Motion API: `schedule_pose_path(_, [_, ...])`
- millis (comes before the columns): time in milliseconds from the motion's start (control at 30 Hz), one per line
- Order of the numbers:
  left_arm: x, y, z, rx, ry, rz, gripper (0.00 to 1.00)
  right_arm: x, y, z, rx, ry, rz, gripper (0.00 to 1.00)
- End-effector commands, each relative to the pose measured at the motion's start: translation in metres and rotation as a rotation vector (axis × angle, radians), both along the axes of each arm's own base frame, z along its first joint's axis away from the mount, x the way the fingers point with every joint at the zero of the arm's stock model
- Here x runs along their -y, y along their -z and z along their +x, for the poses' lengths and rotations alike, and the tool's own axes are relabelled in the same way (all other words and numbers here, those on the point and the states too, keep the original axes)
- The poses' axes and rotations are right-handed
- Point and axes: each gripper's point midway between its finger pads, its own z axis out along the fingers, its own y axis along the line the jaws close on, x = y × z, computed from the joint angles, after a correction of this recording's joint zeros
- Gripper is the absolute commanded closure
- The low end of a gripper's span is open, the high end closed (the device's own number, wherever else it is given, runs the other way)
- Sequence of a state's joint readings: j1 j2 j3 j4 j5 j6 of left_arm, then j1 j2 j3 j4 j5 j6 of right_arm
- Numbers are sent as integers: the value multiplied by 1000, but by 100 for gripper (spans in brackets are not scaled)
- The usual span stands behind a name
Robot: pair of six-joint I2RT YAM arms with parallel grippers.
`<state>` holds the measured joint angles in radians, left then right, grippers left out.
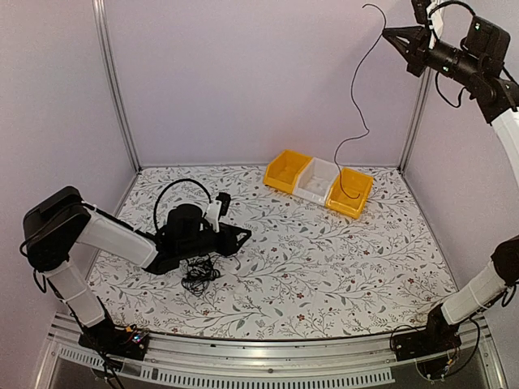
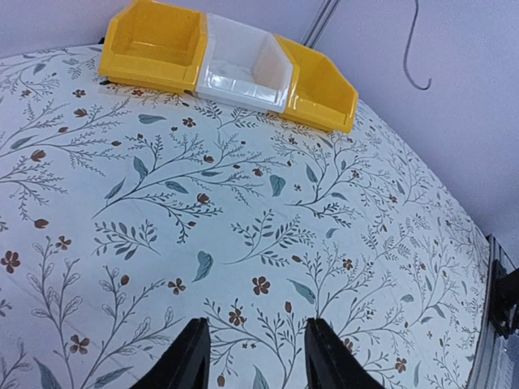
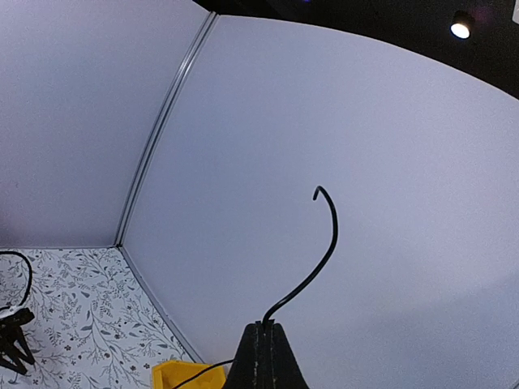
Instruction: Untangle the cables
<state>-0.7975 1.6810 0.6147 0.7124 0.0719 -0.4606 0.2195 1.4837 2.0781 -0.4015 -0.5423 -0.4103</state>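
My right gripper (image 1: 388,34) is raised high at the back right and is shut on one thin black cable (image 1: 357,97). The cable hangs down from it, and its lower end hangs free in the air. In the right wrist view the cable's free end (image 3: 324,243) curls up above my closed gripper (image 3: 265,326). A small clump of tangled black cables (image 1: 199,274) lies on the table beside my left gripper (image 1: 243,235). My left gripper (image 2: 253,331) is open and empty, low over the tablecloth.
Three bins stand in a row at the back: a yellow bin (image 1: 287,171), a white bin (image 1: 316,180) and the right yellow one. The enclosure's back wall and its metal posts (image 1: 113,81) border the floral table.
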Motion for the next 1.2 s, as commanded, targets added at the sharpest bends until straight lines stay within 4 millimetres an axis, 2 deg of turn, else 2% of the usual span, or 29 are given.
schedule_pose_path(0, [7,-5,-4,6,22,-15,61,-19,48,2,-144,-133,-27,100])
schedule_pose_path(33, [7,-5,-4,5,20,-14,61,-24,69,3,-195,-165,-42,100])
schedule_pose_path(133, [6,0,-5,-3,18,-8,61,-39,115,-7,-303,-270,-70,100])
schedule_pose_path(200, [6,1,-5,-7,20,-5,61,-48,135,-16,-342,-311,-96,100])
schedule_pose_path(267, [7,3,-6,-9,25,-2,61,-49,139,-23,-340,-320,-101,100])
schedule_pose_path(533, [16,2,-1,-15,41,-3,61,-42,109,-30,-270,-279,-94,100])
schedule_pose_path(667, [18,3,-1,-17,47,-5,61,-33,88,-18,-214,-190,-88,100])
schedule_pose_path(833, [16,7,-3,-24,46,7,61,-18,53,-5,-122,-75,-60,100])
schedule_pose_path(1000, [15,8,-4,-25,44,12,61,-3,37,14,-71,16,-42,100])
schedule_pose_path(1167, [14,8,-4,-24,44,14,61,16,30,34,-34,105,-29,100])
